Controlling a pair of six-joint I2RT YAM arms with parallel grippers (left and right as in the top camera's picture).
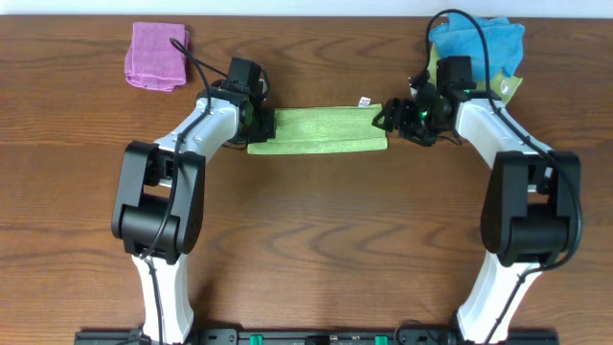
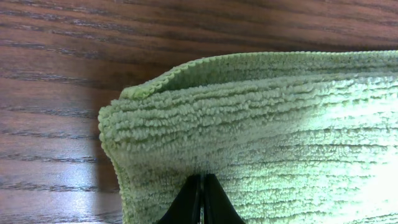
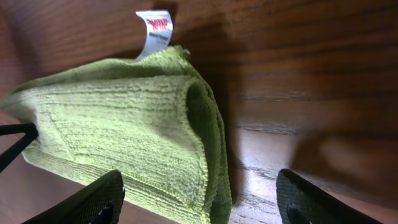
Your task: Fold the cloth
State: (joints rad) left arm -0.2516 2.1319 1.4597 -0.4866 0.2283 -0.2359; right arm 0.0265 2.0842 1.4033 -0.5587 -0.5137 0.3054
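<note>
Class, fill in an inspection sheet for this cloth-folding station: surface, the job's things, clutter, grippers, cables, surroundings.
Surface: brown wooden table.
Job's things: lime-green cloth, lying folded into a long strip between the grippers, with a white tag at its far right corner.
Clutter: pink cloth far left; blue cloth far right, with a yellow-green cloth beside it.
Grippers: left gripper shut at the strip's left end; right gripper open, straddling the right end.
Cables: black cables loop over both wrists.
Surroundings: black base rail at the near edge.
</note>
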